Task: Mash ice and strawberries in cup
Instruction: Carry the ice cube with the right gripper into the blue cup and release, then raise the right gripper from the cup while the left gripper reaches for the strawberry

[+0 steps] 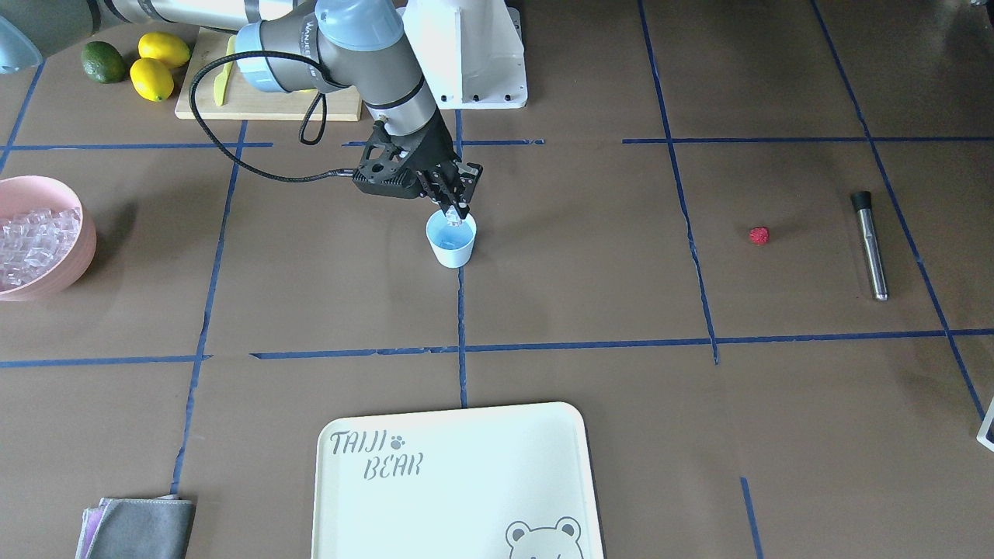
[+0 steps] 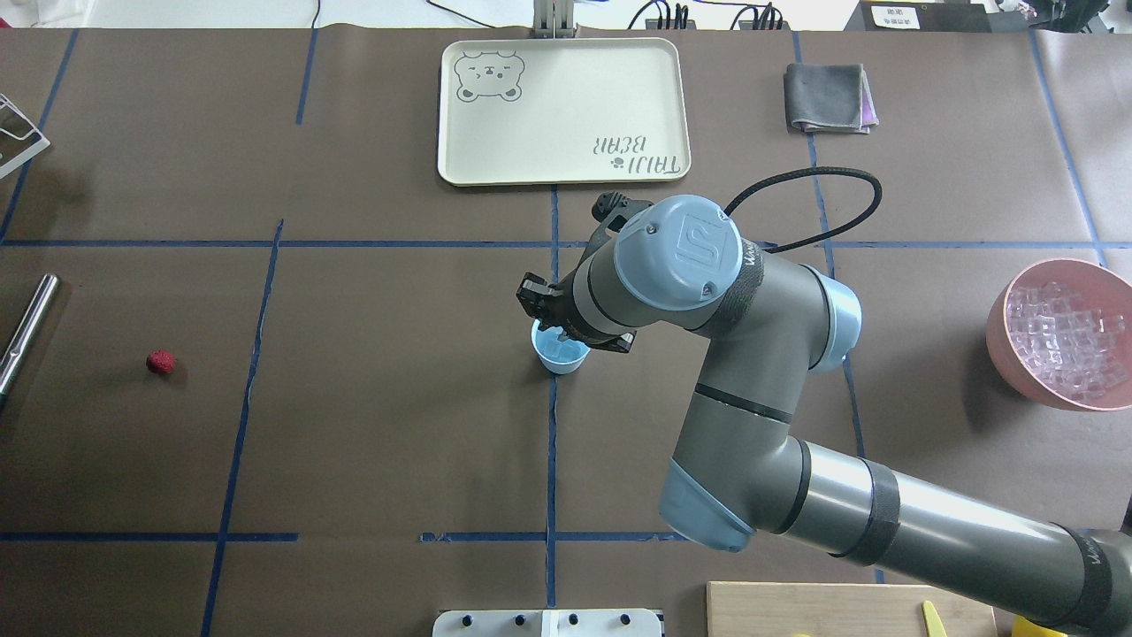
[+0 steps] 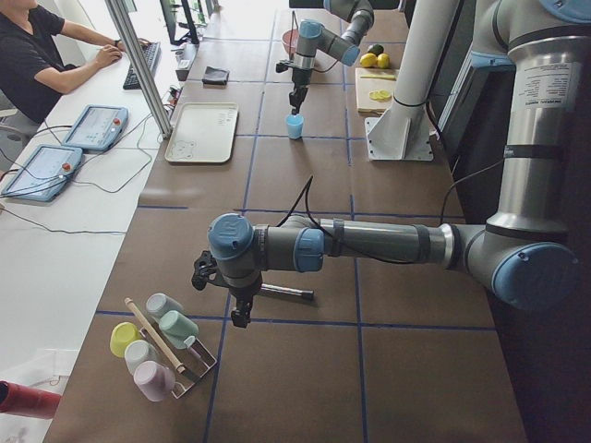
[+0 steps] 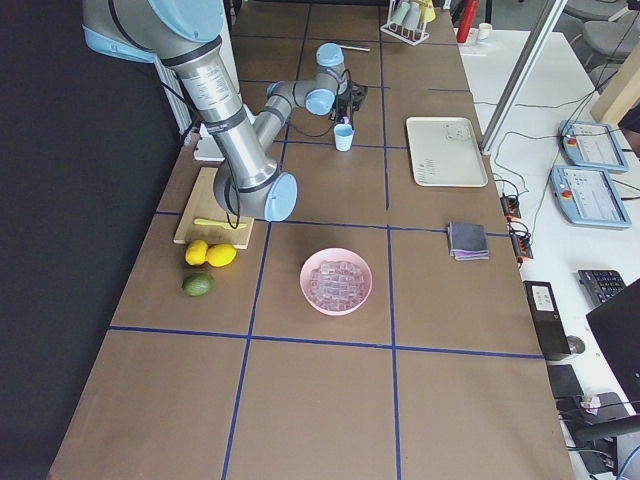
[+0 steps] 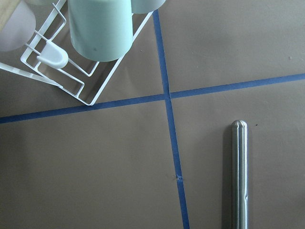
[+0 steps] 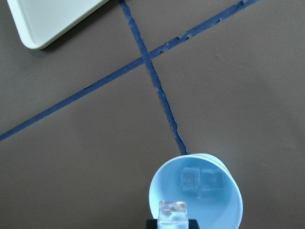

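The pale-blue cup [image 1: 451, 241] stands at the table's middle on a blue tape line; it also shows in the overhead view [image 2: 561, 356]. My right gripper [image 1: 458, 214] hangs just above the cup's rim, shut on one clear ice cube [image 6: 172, 210]. Two ice cubes [image 6: 200, 180] lie in the cup's bottom. The red strawberry [image 1: 759, 235] lies alone on the table, far to the robot's left [image 2: 160, 361]. My left gripper [image 3: 241, 317] hovers near a steel muddler [image 5: 237, 176]; I cannot tell whether it is open or shut.
A pink bowl [image 1: 84, 233] of ice cubes sits at the robot's right. A white tray [image 1: 466, 466] and a grey cloth [image 1: 140, 528] lie at the far side. A cutting board [image 1: 264, 105], lemons [image 1: 155, 66] and an avocado [image 1: 103, 62] lie near the base. A cup rack [image 5: 90, 71] is near my left wrist.
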You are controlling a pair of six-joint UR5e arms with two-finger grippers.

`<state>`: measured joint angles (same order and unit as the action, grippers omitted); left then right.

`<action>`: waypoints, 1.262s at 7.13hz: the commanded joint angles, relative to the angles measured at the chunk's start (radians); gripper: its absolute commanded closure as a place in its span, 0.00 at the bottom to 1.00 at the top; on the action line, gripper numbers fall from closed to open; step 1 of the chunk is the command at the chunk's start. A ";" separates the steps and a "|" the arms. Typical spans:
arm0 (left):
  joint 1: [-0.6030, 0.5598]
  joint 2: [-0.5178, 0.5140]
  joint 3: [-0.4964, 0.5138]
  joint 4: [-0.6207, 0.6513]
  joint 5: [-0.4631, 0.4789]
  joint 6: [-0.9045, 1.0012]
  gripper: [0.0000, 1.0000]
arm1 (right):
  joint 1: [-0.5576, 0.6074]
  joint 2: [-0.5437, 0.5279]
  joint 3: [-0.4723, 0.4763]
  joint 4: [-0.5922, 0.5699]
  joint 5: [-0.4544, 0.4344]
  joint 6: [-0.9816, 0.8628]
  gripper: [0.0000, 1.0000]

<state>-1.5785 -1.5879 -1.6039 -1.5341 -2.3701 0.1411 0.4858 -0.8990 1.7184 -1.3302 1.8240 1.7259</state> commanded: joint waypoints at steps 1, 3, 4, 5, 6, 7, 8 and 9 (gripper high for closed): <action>0.000 0.000 0.001 -0.001 0.000 0.000 0.00 | -0.001 -0.003 0.000 -0.001 0.000 0.000 0.51; 0.000 0.000 0.001 -0.001 0.000 0.000 0.00 | 0.000 -0.003 0.000 -0.003 0.000 0.000 0.48; 0.000 0.000 0.005 0.000 0.000 0.005 0.00 | 0.004 -0.003 0.004 -0.004 0.001 -0.002 0.48; 0.002 -0.001 0.005 -0.006 -0.003 -0.001 0.00 | 0.043 -0.011 0.016 -0.009 0.015 -0.003 0.21; 0.036 -0.006 -0.004 -0.020 -0.003 -0.001 0.00 | 0.091 -0.097 0.085 -0.009 0.043 -0.017 0.00; 0.120 -0.009 -0.027 -0.085 -0.023 -0.011 0.00 | 0.184 -0.177 0.151 -0.010 0.145 -0.137 0.00; 0.164 -0.011 -0.048 -0.096 -0.041 -0.205 0.00 | 0.286 -0.234 0.165 -0.010 0.237 -0.205 0.00; 0.284 -0.009 -0.126 -0.112 -0.028 -0.401 0.00 | 0.344 -0.280 0.173 -0.012 0.276 -0.309 0.00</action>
<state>-1.4072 -1.5968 -1.6624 -1.6232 -2.3998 -0.0537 0.7417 -1.1146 1.8712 -1.3408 2.0291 1.5298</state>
